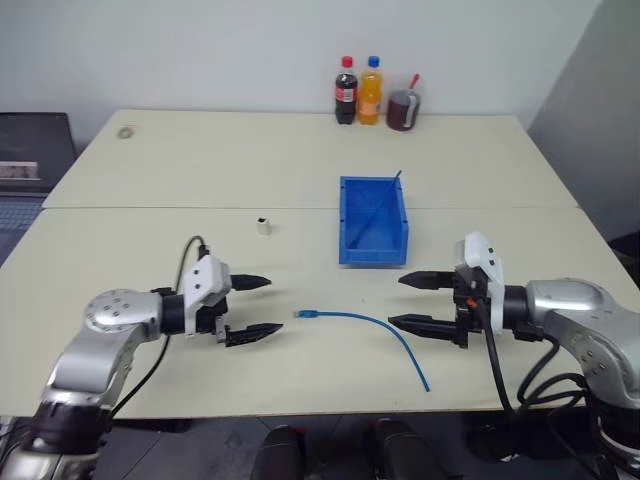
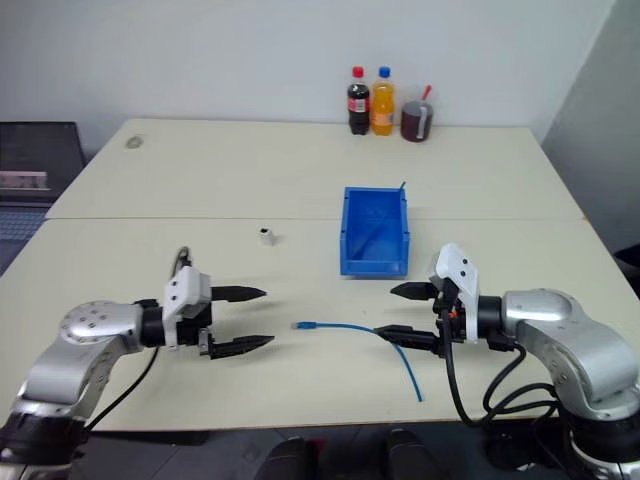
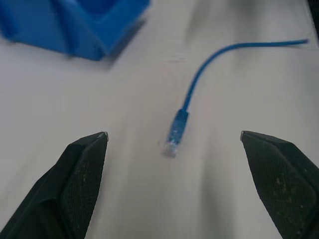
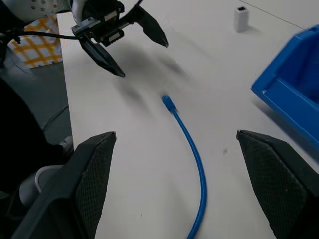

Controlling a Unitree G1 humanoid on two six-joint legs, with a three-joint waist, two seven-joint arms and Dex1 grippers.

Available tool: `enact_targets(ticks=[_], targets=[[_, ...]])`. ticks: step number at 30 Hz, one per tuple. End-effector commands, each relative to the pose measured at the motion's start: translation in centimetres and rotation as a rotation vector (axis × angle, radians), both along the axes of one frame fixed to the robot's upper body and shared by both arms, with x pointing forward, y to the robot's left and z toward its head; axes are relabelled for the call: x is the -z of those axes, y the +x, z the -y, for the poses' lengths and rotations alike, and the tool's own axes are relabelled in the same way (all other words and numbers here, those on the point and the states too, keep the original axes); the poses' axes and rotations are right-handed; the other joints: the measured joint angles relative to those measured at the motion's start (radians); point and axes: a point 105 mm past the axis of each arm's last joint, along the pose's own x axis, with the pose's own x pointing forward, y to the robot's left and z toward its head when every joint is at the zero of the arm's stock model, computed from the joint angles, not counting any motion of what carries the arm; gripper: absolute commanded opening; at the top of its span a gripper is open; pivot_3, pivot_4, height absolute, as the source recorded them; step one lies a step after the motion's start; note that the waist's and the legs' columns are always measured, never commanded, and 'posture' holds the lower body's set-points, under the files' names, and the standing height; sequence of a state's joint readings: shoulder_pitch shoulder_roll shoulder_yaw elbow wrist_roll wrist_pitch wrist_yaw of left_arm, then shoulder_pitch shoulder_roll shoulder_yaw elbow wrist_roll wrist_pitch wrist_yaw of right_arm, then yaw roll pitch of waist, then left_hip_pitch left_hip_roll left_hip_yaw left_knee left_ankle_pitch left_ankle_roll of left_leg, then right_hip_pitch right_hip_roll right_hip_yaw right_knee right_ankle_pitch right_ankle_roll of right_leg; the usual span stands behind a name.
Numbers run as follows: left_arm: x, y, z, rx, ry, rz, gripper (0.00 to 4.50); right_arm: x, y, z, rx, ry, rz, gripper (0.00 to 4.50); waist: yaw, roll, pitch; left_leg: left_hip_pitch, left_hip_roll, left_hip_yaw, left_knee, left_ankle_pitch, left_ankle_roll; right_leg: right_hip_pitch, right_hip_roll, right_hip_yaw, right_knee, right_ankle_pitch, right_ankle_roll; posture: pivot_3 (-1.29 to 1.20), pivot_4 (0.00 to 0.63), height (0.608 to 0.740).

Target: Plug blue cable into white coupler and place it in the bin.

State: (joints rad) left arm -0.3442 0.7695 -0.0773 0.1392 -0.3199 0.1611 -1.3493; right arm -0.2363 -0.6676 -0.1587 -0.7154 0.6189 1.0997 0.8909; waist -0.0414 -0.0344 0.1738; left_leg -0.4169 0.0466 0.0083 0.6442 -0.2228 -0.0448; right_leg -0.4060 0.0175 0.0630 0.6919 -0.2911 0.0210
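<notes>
Both open tools (image 1: 252, 308) (image 1: 415, 302) flank blue cable (image 1: 370, 324), apparently untouched.

Bare counter (image 1: 150, 230) around blue cable (image 1: 370, 325); bin (image 1: 372, 222) behind it, white coupler (image 1: 263, 225) apart; bottles (image 1: 358, 92) at far edge.

The blue cable (image 1: 370, 325) is lying loose on the pale tabletop (image 1: 300, 180), running in a gentle arc from its small clear-tipped plug (image 1: 304, 314) out and then curving toward the near edge. Nothing is gripping it. The white coupler (image 1: 263, 225) is sitting upright by itself farther back, well apart from the plug, its dark socket facing up. The bin (image 1: 372, 221), a bright blue rectangular box with tall walls, is standing open beyond the cable's middle, with a thin stick leaning in its far corner.
</notes>
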Motion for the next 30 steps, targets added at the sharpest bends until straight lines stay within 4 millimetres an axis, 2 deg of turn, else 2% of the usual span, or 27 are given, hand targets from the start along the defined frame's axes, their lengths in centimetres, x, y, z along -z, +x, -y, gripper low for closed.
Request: enact_targets(ticks=[1, 5, 8, 15, 23, 28, 30], targets=[[1.6, 1.3, 0.4, 0.161, 0.111, -0.049, 4.5, -1.7, -0.5, 0.9, 0.137, 0.002, 0.084, 4.11, 0.0, 0.0, 0.0, 0.0, 0.0, -0.001, 0.0, 0.0, 0.0, 0.0, 0.0, -0.001, 0.0, 0.0, 0.001, 0.0, 0.15, 0.74], [2.6, 3.4, 1.5, 0.224, 0.166, -0.038, 4.5, -1.5, -1.6, 1.3, 0.22, 0.007, 0.097, 4.11, 0.004, -0.001, 0.0, 0.0, -0.001, 0.0, 0.001, 0.0, 0.0, 0.0, 0.0, 0.001, 0.002, 0.0, 0.001, 0.0, 0.15, 0.74], [3.3, 3.8, 2.2, 0.266, 0.18, -0.053, 4.5, -1.1, -2.6, 1.5, 0.285, 0.012, 0.096, 4.11, 0.013, -0.002, -0.001, -0.001, -0.001, -0.002, 0.001, 0.0, 0.0, 0.0, 0.0, -0.001, 0.002, 0.0, 0.001, 0.0, 0.15, 0.74], [4.1, 3.7, 3.1, 0.332, 0.167, -0.059, 3.24, -0.7, -3.4, 1.8, 0.349, 0.042, 0.077, 4.15, 0.012, -0.003, -0.002, -0.001, -0.002, -0.001, 0.002, 0.0, 0.0, 0.002, -0.002, 0.001, 0.001, 0.001, 0.004, 0.0, 0.15, 0.74], [4.8, 2.7, 2.8, 0.363, 0.182, -0.07, 1.64, -0.6, -3.8, 1.8, 0.374, 0.045, 0.064, 4.15, 0.01, -0.003, -0.002, -0.001, -0.001, -0.001, 0.001, 0.0, 0.0, 0.002, -0.001, 0.001, 0.0, 0.002, 0.004, 0.0, 0.15, 0.74], [4.9, 2.2, 2.5, 0.367, 0.172, -0.08, 0.54, -0.5, -3.8, 1.7, 0.377, 0.051, 0.053, 4.15, 0.007, -0.003, -0.003, 0.0, -0.001, -0.001, 0.001, 0.0, 0.0, 0.002, -0.001, 0.001, 0.0, 0.001, 0.004, 0.0, 0.15, 0.74], [4.7, 2.2, 2.6, 0.354, 0.154, -0.101, 0.24, -0.5, -3.7, 1.7, 0.384, 0.06, 0.046, 4.15, 0.006, -0.003, -0.003, 0.0, -0.001, -0.001, 0.001, 0.0, 0.0, 0.002, -0.001, 0.001, 0.0, 0.002, 0.004, 0.0, 0.15, 0.74]])
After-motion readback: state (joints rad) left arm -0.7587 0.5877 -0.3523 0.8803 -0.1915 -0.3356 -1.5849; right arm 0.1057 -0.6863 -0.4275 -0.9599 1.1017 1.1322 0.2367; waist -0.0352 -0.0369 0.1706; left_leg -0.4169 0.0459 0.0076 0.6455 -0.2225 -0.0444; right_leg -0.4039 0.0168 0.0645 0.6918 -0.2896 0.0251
